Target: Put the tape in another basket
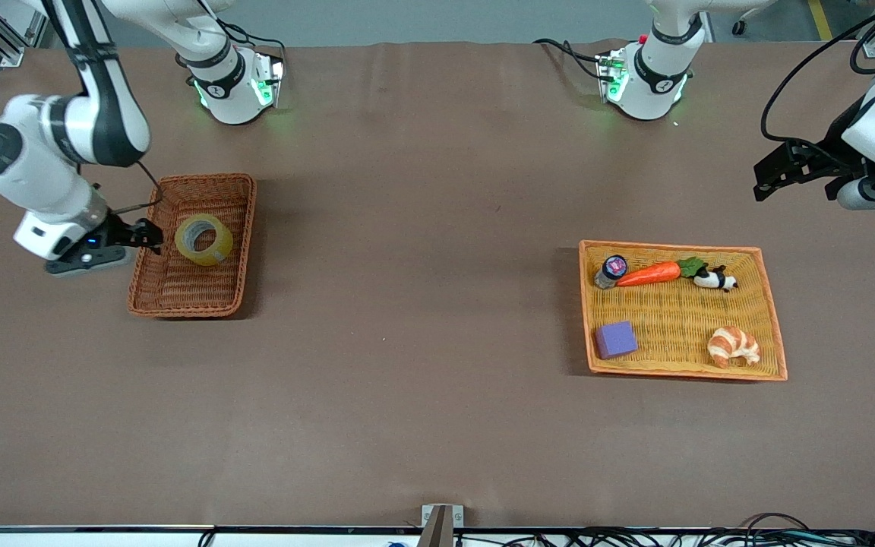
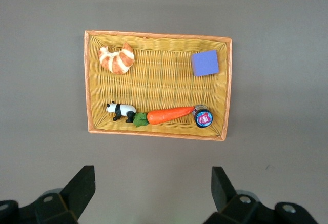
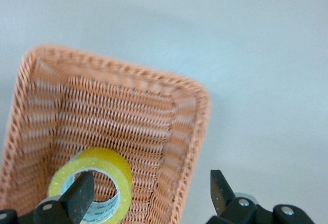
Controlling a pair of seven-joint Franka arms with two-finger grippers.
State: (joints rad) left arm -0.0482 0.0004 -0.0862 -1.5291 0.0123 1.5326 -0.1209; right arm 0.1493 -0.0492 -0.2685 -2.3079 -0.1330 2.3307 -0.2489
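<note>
Tape [image 1: 203, 239] lies inside the basket [image 1: 179, 303], tilted, near its middle, clear of the walls. Right tool [image 1: 150, 235] hangs over the basket's rim at the right arm's end, fingers spread wide, holding nothing. Left tool [image 1: 775, 173] waits spread and unloaded, above bare surface [image 1: 422, 304] beside the tray [image 1: 680, 371].

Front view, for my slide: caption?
Right claw open beside tape in basket; left claw waits open.
</note>
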